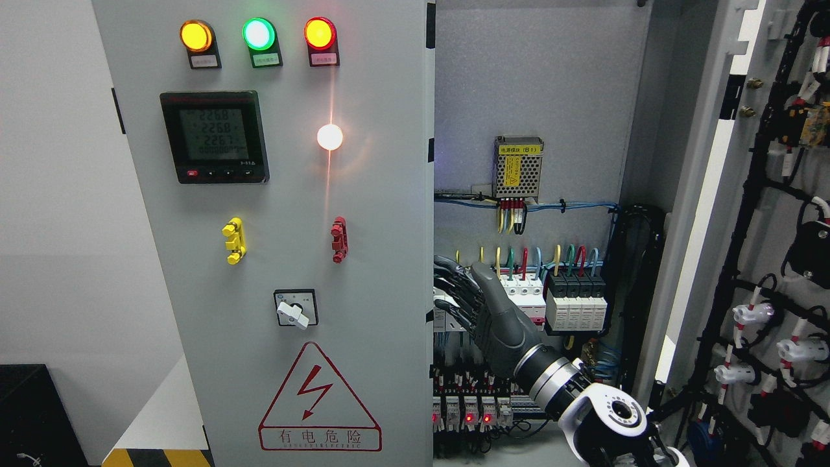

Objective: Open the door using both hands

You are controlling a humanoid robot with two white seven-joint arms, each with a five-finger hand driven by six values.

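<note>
The cabinet's left door (292, 194) is a grey panel with three lamps, a meter and a rotary switch, and it stands closed. The right door (765, 259) is swung wide open to the right, with black wiring on its inner face. My right hand (460, 279), dark grey, comes in from the lower right and reaches inside the cabinet. Its fingers (454, 295) are stretched out, and their tips meet the left door's free edge at about mid height. The thumb points upward. The hand holds nothing. My left arm does not show.
Inside the open cabinet (538, 97) are a perforated power supply (517, 167), rows of breakers (574, 301) and coloured wires just behind my hand. A black box (32, 415) stands at the lower left by the white wall.
</note>
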